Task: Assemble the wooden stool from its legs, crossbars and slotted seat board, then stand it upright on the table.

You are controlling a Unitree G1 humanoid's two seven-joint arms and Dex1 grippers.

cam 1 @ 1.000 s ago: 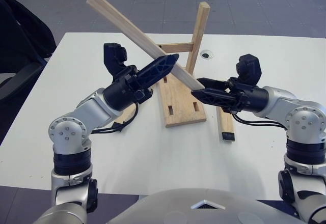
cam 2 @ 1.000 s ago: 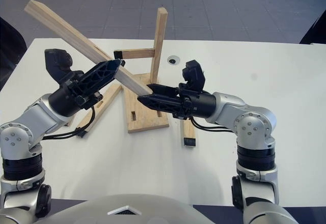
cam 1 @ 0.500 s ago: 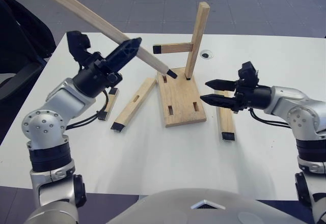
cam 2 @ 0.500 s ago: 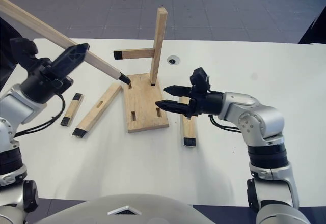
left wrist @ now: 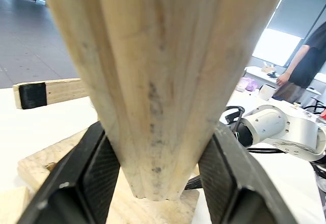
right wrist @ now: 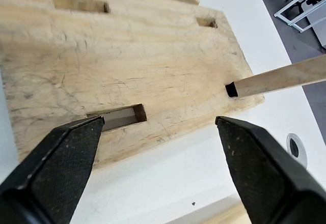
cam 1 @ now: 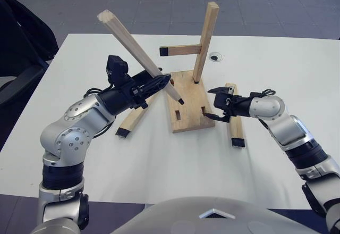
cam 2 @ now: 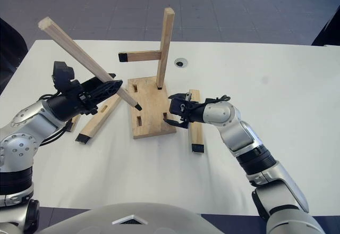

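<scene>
Left gripper point(cam 1: 162, 81) pinches the stiff, probably light wooden leg point(cam 1: 127, 40) near its black tip, likely limiting sway; right gripper point(cam 1: 209, 103) spread over the slotted seat board point(cam 1: 191, 111)'s right edge.

Grainy bare-wood leg point(left wrist: 153, 81), seat board point(cam 1: 192, 114), matt textured pincer pads point(right wrist: 66, 158), smooth table point(cam 1: 159, 159)

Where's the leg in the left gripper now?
Left of centre in the head views: the leg slants through the left gripper, black tip over the seat board's left part.
</scene>
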